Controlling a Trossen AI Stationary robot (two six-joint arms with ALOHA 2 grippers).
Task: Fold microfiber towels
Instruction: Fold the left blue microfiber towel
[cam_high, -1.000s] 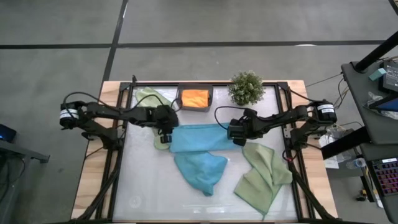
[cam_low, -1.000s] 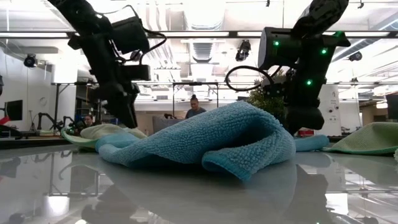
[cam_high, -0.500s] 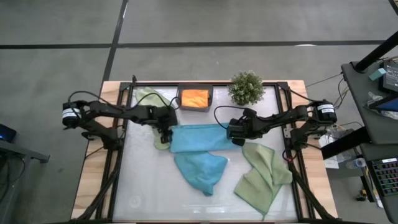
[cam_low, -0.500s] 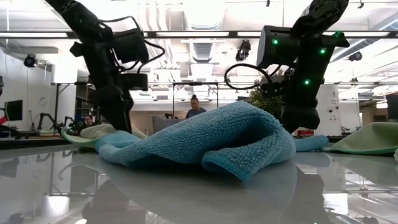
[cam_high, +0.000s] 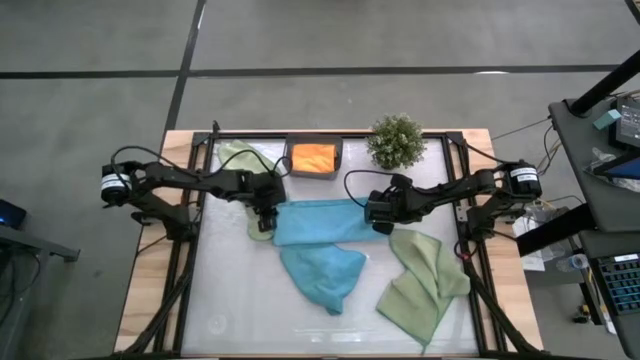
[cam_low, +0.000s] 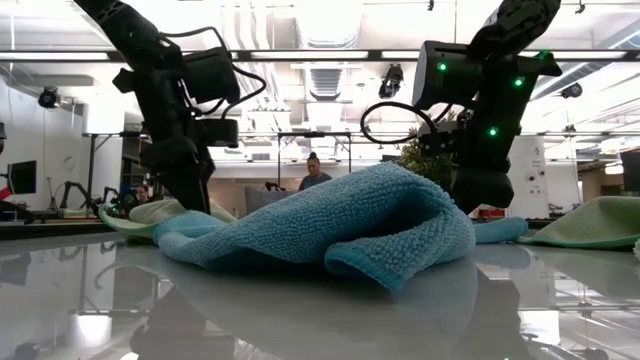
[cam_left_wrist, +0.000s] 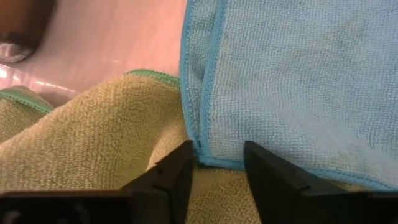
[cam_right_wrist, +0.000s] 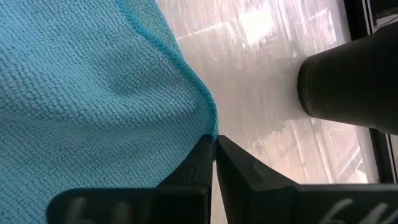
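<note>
As the left gripper (cam_high: 264, 217) settles from a wider spread a half-second back, its fingers (cam_left_wrist: 171, 177) now straddle the corner of the flat teal-blue microfiber towel (cam_high: 318, 221), part open, the hem between them but not visibly pinched. That corner overlaps a light sage green microfiber towel (cam_high: 240, 156) at the counter's (cam_high: 230, 300) rear left. I'd call this lining up a grab for the fold. Moving right, the small dark grey rectangular tray (cam_high: 313, 175) holds the orange microfiber cloth (cam_high: 313, 158). Rightmost, the right gripper (cam_high: 380, 216), unmoved, has its fingers (cam_right_wrist: 199, 163) clamped on the same teal towel's opposite corner.
</note>
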